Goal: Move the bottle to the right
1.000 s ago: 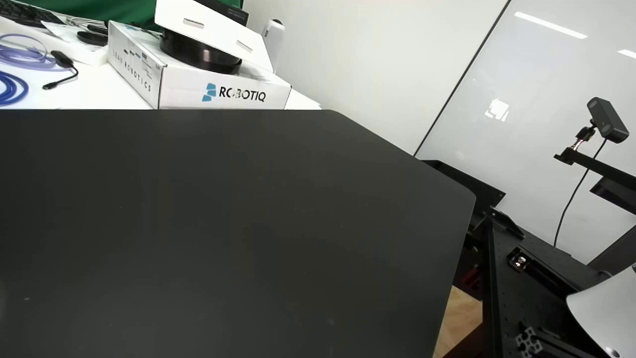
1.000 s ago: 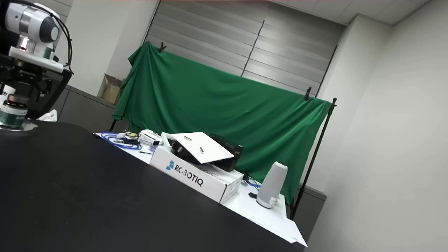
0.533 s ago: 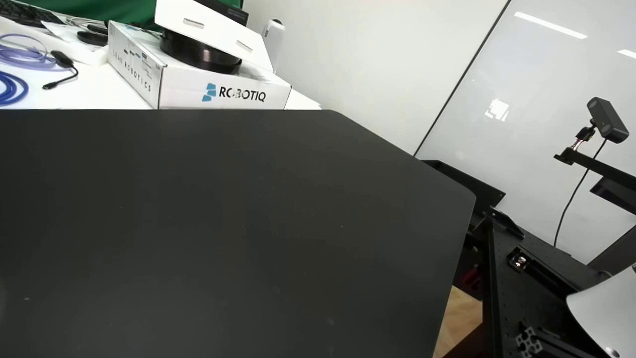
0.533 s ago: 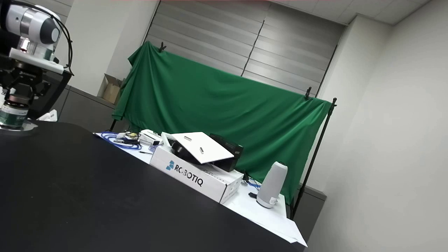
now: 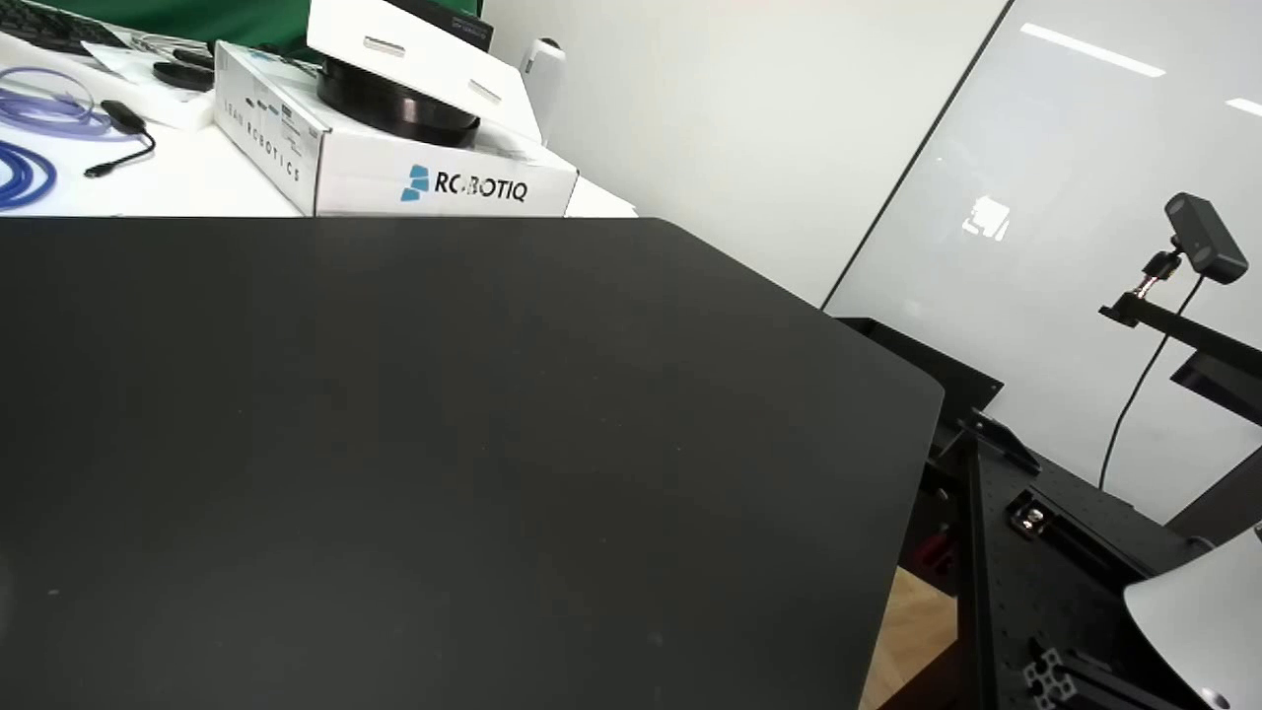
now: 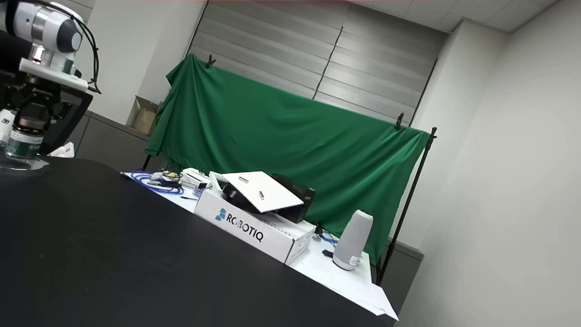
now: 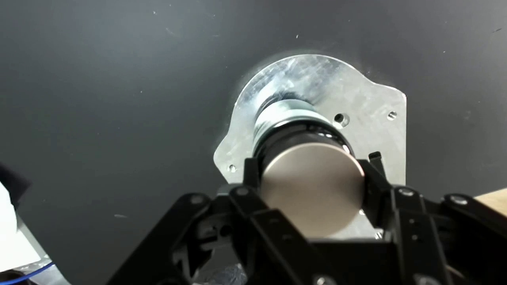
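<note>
The bottle [image 6: 25, 141], with a tan cap, dark neck and pale green-white label, stands at the far left in an exterior view. Its base appears just above a shiny metal plate [image 6: 36, 164]. My gripper [image 7: 312, 176] is shut on the cap, a black finger pressed to each side. From above in the wrist view, the bottle [image 7: 313, 190] shows mostly its round cap, with the body leaning away behind it and its base hard to see. Neither bottle nor gripper shows in the other camera's picture of the bare dark table [image 5: 473, 444].
The metal plate [image 7: 368, 107] lies on the dark table beneath the bottle. Beyond the table edge sits a white printed box [image 6: 254, 227] topped by a tilted white panel [image 6: 263, 190]. A grey-white device [image 6: 353, 240] stands farther along. A white container [image 6: 5, 122] is behind the bottle.
The fingers have shut on the bottle's cap. Since half a second ago, gripper and bottle have shifted together slightly up and to the right in an exterior view, with more of the plate showing below.
</note>
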